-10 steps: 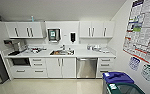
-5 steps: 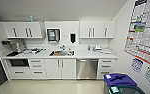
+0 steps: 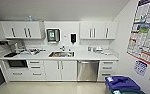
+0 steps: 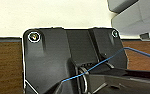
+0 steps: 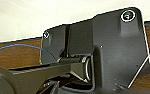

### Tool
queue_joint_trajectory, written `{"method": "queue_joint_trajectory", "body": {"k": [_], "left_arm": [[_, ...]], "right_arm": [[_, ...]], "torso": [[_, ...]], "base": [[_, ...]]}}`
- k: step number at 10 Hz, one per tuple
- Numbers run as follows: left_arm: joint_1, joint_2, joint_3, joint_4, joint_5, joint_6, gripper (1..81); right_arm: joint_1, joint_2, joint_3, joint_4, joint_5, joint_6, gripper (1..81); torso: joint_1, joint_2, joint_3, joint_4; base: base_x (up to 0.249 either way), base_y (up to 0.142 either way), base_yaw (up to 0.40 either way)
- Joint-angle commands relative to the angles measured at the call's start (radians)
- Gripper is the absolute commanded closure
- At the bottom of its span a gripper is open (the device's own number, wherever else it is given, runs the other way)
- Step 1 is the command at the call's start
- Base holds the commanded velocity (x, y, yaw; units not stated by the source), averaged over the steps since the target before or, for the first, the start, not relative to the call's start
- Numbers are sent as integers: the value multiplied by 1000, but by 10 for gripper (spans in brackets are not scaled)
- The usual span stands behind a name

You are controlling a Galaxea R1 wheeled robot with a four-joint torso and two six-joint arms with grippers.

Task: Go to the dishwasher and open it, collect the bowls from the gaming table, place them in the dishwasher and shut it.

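Kitchenette wall seen from the head view, robot facing it from well back. L to R along the lower run: a dark oven-like unit (image 3: 17,64) at lower left, white drawers (image 3: 36,67) beside it, white cabinet doors (image 3: 60,70) under the sink (image 3: 61,54), then the dishwasher (image 3: 88,70), right of frame centre, door shut, with more drawers (image 3: 107,68) past it and a blue bin (image 3: 122,83) at lower right (close to the robot's side).

Key relation: the dishwasher lies ahead and somewhat right of centre, its bar handle (image 3: 88,62) running horizontally along the top of the steel front, just under the bench (image 3: 91,56) edge. By that offset I'd judge the right arm the nearer one, though that's a guess from the heading.

Fingers: can't tell for either arm; the wrist views give dark robot parts over a brown wooden surface, nothing to judge by. No bowls or gaming table to report here.
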Motion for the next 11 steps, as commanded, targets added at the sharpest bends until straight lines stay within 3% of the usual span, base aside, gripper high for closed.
{"method": "queue_joint_trajectory", "body": {"k": [1, 11], "left_arm": [[-58, -15, 11, 8, 49, -1, 10], [-58, -16, 11, 2, 49, -1, 10]], "right_arm": [[59, -20, 20, 4, -62, -2, 10], [60, -13, 12, 4, -62, 2, 10]], "torso": [[0, 0, 0, 0], [0, 0, 0, 0]], "base": [[155, 0, 0], [149, 0, 0]]}}
